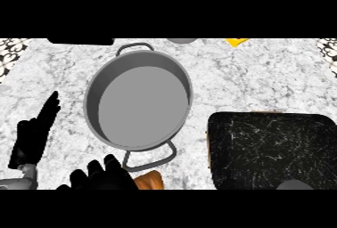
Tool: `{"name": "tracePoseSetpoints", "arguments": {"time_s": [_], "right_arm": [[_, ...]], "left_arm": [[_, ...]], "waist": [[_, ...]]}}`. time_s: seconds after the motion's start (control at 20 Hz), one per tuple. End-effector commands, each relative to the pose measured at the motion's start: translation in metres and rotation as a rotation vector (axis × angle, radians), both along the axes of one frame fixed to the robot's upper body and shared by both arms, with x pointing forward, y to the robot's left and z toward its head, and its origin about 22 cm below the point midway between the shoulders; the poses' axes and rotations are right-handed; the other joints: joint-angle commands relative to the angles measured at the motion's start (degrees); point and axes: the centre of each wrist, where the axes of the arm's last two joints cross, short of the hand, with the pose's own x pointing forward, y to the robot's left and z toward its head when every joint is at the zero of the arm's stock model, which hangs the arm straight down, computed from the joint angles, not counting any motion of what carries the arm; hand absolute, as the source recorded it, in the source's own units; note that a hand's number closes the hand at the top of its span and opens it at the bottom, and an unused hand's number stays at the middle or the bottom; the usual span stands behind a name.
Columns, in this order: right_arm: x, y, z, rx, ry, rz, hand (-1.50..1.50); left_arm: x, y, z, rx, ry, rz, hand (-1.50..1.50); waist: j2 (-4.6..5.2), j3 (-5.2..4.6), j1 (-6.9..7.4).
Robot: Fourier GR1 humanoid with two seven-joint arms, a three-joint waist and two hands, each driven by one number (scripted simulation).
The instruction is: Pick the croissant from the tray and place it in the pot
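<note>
Right hand: The right hand [105, 174] is curling its dark fingers round the croissant [149, 180] at the near edge of the counter [263, 75], left of centre. Only a brown end of the pastry is showing past the fingers.
Croissant: It is sitting off the tray [263, 142], close under the near handle [150, 159] of the pot [93, 102] and not yet over the rim.
Left hand: The left hand [36, 133] is resting by the counter's left edge, fingers straight and pointing up, holding nothing.
Pot: It is standing left of the counter's centre with its grey floor bare and its far handle [133, 47] pointing at the far edge.
Tray: Dark and speckled, it is lying toward the near right corner. A grey rounded shape [295, 184] at its near edge cannot be identified.
Far edge: A black object [79, 41], a grey object [181, 40] and a yellow object [237, 42] are being cut off there.
Risk: The hand is probably heading over the near handle. Travelling low, it could be catching that handle or the rim and shoving the pot. Letting go early would be leaving the croissant on the counter.
Count: Two hands, one croissant, one pot with two handles, one tray, three far-edge objects.
</note>
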Motion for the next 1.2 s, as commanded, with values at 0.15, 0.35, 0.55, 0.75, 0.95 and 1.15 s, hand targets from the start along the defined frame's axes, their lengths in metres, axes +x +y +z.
{"name": "tracePoseSetpoints", "arguments": {"time_s": [0.15, 0.35, 0.55, 0.75, 0.95, 1.15], "right_arm": [[0.017, 0.018, 0.025, 0.23, 0.018, -0.062, 1.5], [0.041, 0.028, 0.019, 0.296, 0.013, -0.067, 1.5], [0.059, 0.041, 0.039, 0.334, 0.027, -0.081, 1.5], [0.099, 0.049, 0.058, 0.355, 0.028, -0.077, 1.5], [0.138, 0.052, 0.046, 0.294, 0.005, -0.116, 1.5], [0.173, 0.043, 0.031, 0.272, 0.037, -0.095, 1.5]], "left_arm": [[-0.011, 0.0, 0.0, 0.007, -0.015, 0.019, 0.0], [-0.002, 0.018, 0.005, 0.004, -0.02, 0.019, 0.0], [-0.006, 0.016, 0.009, 0.0, -0.018, 0.012, 0.0], [-0.002, 0.001, 0.001, 0.004, -0.031, -0.009, 0.0], [-0.006, 0.012, 0.002, -0.009, -0.021, -0.006, 0.0], [-0.01, 0.005, -0.002, 0.009, -0.017, -0.002, 0.0]], "waist": [[0.37, 0.03, -0.16], [0.66, 0.03, -0.66], [0.6, 0.04, -0.41], [0.84, 0.02, -0.26], [0.98, 0.01, -0.25], [1.09, 0.04, -0.24]]}}
